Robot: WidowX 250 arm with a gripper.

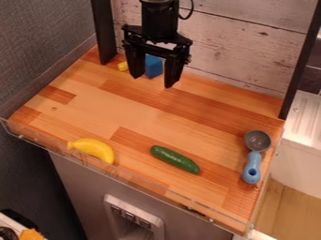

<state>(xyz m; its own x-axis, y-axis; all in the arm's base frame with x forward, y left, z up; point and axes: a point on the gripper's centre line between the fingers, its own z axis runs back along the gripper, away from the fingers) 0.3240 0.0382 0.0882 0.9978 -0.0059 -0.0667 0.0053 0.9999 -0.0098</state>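
The black gripper [153,82] hangs over the back left part of the wooden tabletop, its two fingers spread apart and pointing down, holding nothing. Behind it, partly seen between the fingers, is a blue block [153,66]. A small yellow object [123,66] lies just left of the left finger, partly hidden. Towards the front edge, a yellow banana [94,149] lies at the left and a green cucumber [175,159] at the middle. On the right side rests a scoop with a grey bowl [257,140] and a blue handle [252,168].
A low transparent rim [134,179] runs along the front edge of the wooden tabletop [144,112]. Dark posts stand at the back left [104,33] and back right [300,61], with a whitewashed plank wall [244,42] between them.
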